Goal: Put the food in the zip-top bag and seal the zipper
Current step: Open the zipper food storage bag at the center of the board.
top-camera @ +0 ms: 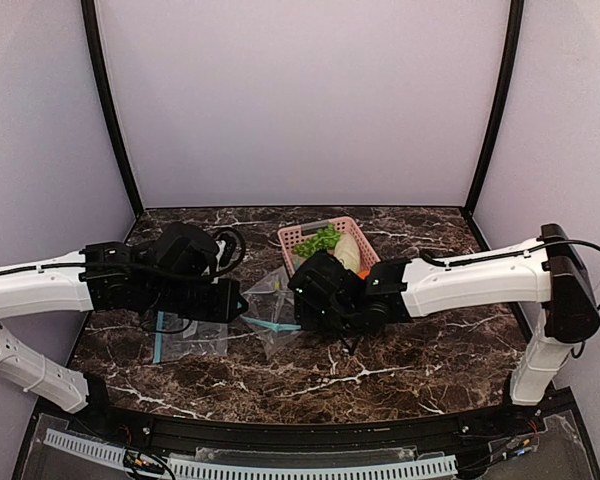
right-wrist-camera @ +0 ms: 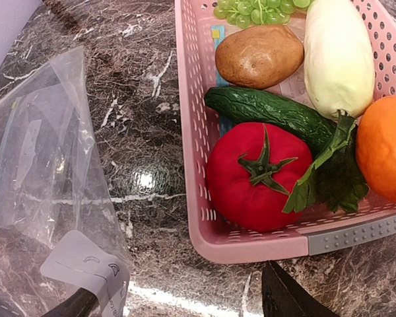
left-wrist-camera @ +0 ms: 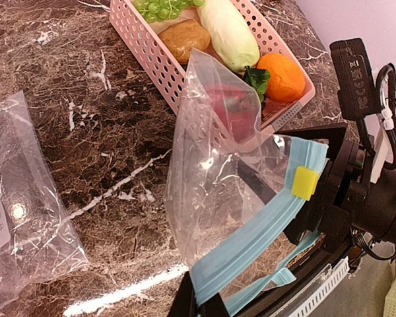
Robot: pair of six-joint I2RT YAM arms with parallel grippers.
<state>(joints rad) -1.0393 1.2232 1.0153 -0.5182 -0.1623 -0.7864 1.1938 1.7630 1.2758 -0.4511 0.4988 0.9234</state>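
The food lies in a pink basket (right-wrist-camera: 251, 241): a red tomato (right-wrist-camera: 257, 175), an orange (right-wrist-camera: 386, 148), green grapes (right-wrist-camera: 257, 10), a potato, a cucumber and a pale vegetable. My left gripper (left-wrist-camera: 204, 305) is shut on the light blue zipper (left-wrist-camera: 264, 231) of the clear zip-top bag (left-wrist-camera: 211, 172), holding its mouth up beside the basket. The bag (right-wrist-camera: 46, 165) holds no food. My right gripper (right-wrist-camera: 178, 305) is open just short of the basket's near corner, with nothing between its fingers. Its left finger touches the bag's white label (right-wrist-camera: 86, 264).
A second clear bag (left-wrist-camera: 20, 218) lies flat on the marble table to the left. The two arms meet mid-table, the left gripper (top-camera: 235, 300) and right gripper (top-camera: 315, 290) close together with the bag (top-camera: 270, 300) between them. Walls enclose the table.
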